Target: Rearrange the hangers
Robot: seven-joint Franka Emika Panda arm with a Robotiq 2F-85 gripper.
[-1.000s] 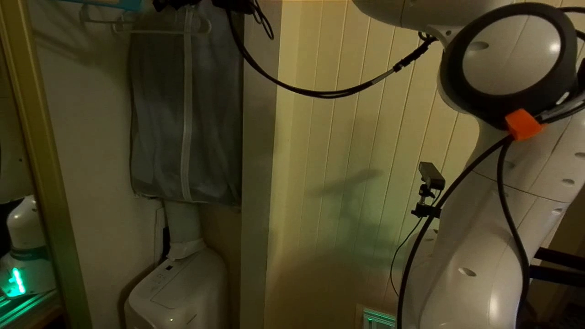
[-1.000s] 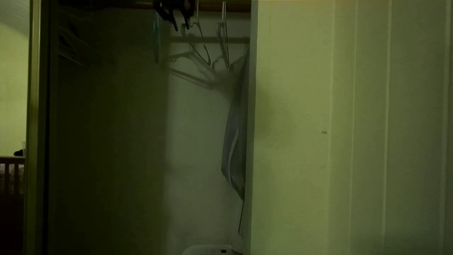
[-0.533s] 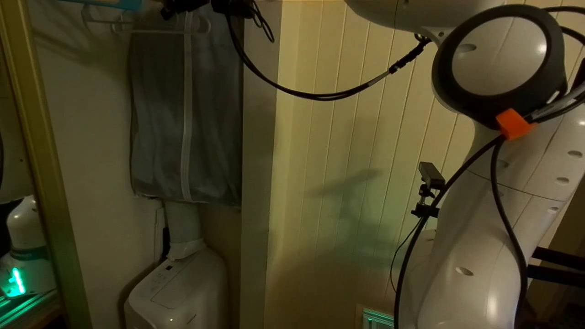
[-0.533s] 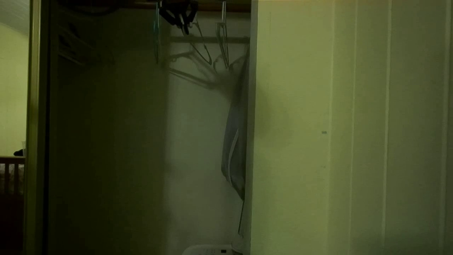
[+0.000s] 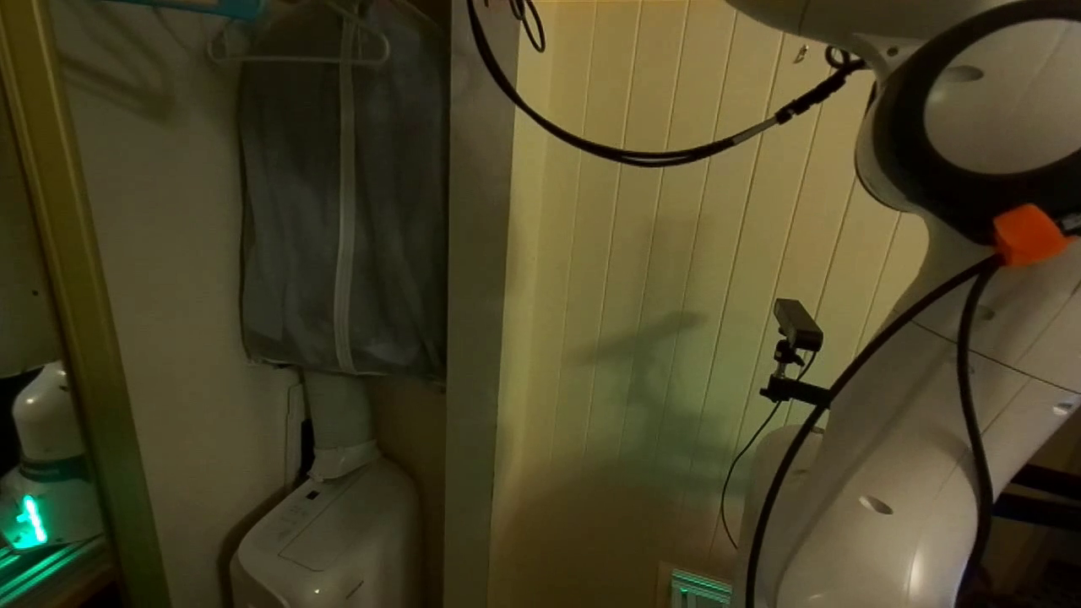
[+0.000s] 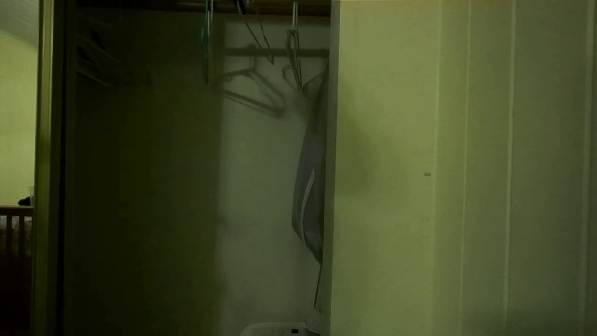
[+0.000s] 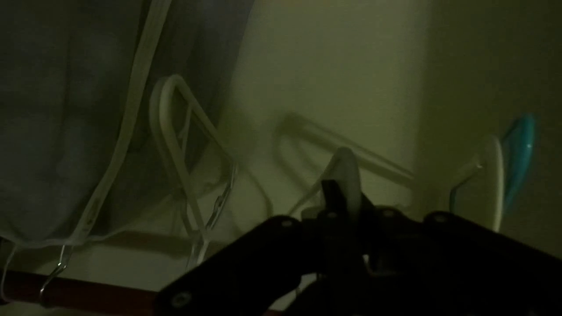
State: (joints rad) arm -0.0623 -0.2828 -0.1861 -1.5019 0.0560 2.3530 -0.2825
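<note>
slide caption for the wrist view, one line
Jaws gripping a white hanger; grey fabric at frame left, blue hanger at frame right, dark rod below.

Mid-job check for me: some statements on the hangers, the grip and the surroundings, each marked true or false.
1. The gripper is shut on a white hanger. True.
2. Every hanger is white. False: a blue hanger shows at the wrist view's right.
3. The grey cloth hangs above a white machine. True.
4. Horizontal stripes cover that cloth. False: one pale strip runs down it.
5. An orange wrap is on the arm. True.
</note>
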